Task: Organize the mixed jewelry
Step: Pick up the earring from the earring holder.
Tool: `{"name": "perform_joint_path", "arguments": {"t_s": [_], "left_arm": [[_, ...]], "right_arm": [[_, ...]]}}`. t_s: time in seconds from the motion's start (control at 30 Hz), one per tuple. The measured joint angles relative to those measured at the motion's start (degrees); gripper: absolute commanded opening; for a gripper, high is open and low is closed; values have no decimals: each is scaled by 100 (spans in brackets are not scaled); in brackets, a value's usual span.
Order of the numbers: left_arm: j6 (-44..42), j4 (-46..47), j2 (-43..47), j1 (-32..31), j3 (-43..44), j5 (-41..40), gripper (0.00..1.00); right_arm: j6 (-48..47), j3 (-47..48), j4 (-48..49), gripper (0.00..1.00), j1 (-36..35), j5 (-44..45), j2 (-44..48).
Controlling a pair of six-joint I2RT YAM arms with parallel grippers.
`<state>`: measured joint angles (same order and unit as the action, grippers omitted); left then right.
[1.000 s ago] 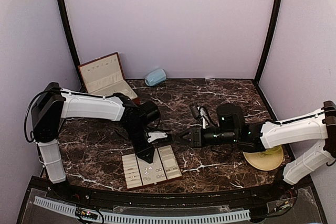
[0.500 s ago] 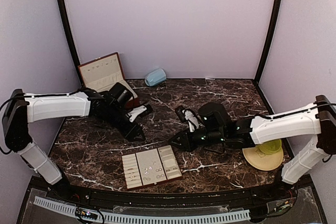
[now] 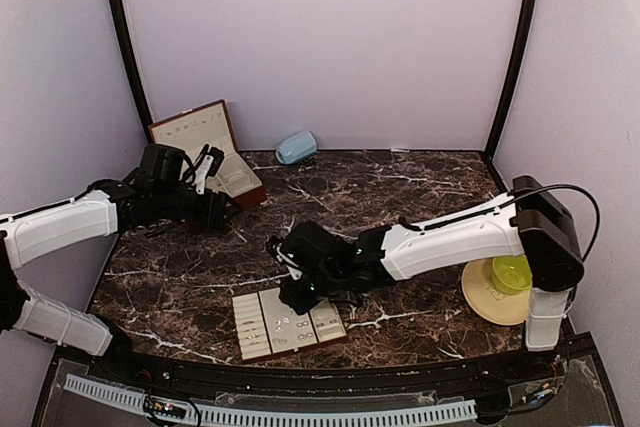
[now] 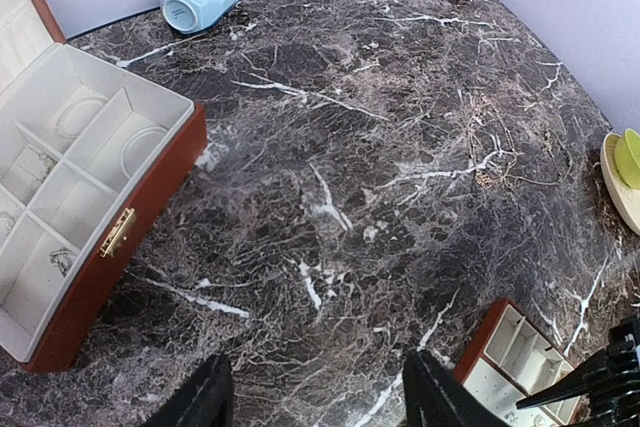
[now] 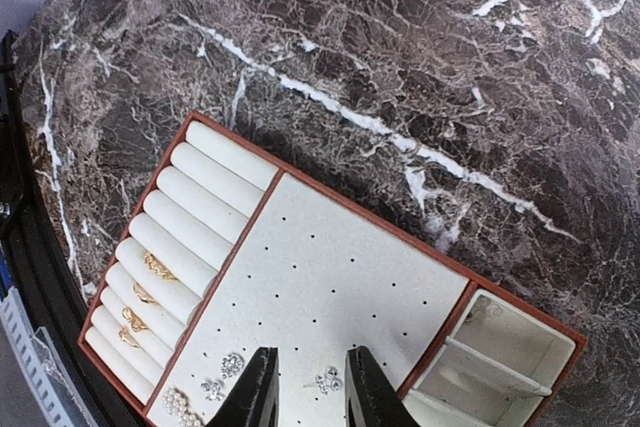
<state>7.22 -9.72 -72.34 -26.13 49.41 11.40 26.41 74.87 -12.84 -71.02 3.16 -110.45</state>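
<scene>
Here the dark marble table point(image 3: 400, 197) carries a flat cream-lined tray point(image 3: 287, 322) at its near edge, and the right gripper point(image 5: 307, 387) hangs low over it, its two black fingers point(image 5: 258, 392) parted by a narrow gap with nothing seen between them. In the right wrist view the tray's middle panel is a perforated cream pad; just beyond the fingertips lie small silvery earrings point(image 5: 326, 380), with further sparkling studs point(image 5: 232, 364) to their left near the pad's near edge. The left section of the tray is a row of padded rolls, and several gold rings point(image 5: 158, 267) sit tucked between the nearer rolls. The right section is divided into small open compartments. The left gripper point(image 4: 315, 392) is held well away at the far left of the table, beside the open red-brown box point(image 4: 90, 217); its fingers stand well apart and hold nothing. The box shows cream compartments, some with faint ring-like pieces too small to identify. A pale blue container point(image 3: 296, 147) lies on its side near the back wall, and a green bowl point(image 3: 511, 271) rests on a tan plate point(image 3: 490, 302) at the right.
</scene>
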Motion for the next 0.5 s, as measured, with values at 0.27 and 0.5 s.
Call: {"name": "perform_joint_path", "arguments": {"t_s": [0.27,0.5], "left_arm": [[-7,151,44,0,-179,-157,62],[-7,153,46,0,-179,-157,62]], "right_arm": [[31,699,-988,22,-166,448,-551],[26,881,-1379,22,-256,595,-581]]}}
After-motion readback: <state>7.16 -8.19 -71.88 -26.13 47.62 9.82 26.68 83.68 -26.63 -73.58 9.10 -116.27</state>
